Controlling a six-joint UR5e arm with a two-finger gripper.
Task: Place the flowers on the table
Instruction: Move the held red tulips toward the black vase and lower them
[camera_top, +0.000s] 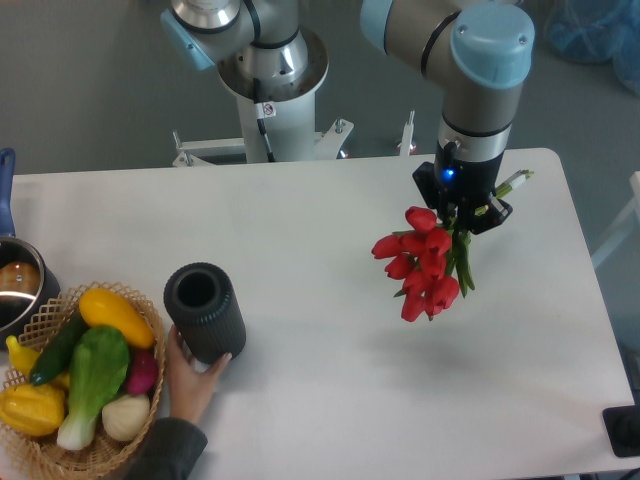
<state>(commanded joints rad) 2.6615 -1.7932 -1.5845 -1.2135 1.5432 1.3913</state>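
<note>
Overhead view of the workspace. At the lower left corner a woven basket (30, 325) holds a yellow squash (117, 314), a dark green cucumber (58, 350), a leafy green with a white stalk (92, 380), a red-pink radish (143, 371), a pale round vegetable (125, 416) and a further yellow vegetable (30, 408). Behind the basket, at the left edge, a metal pot (20, 285) with a blue handle is partly cut off by the frame; something brownish lies inside it, not identifiable. Just right of the basket stands a black ribbed cylinder (206, 312), upright with its open mouth toward the camera; its interior is dark. A human hand (190, 378) in a grey sleeve touches its base from below.

The surface (300, 230) is white, smooth and rectangular with rounded corners. Beyond it lie a grey floor (90, 90) and the white mounting pedestal (272, 110) of the arm.

The end effector (468, 215) sits over the right part of the surface, pointing down. It is closed on the green stems of the flowers (422, 262), a bunch of red tulips whose heads hang toward the lower left of the grip, tilted. The blooms are held up clear of the surface; the fingers themselves are largely hidden by the wrist and leaves. A black object (622, 430) is cut off at the lower right edge.
</note>
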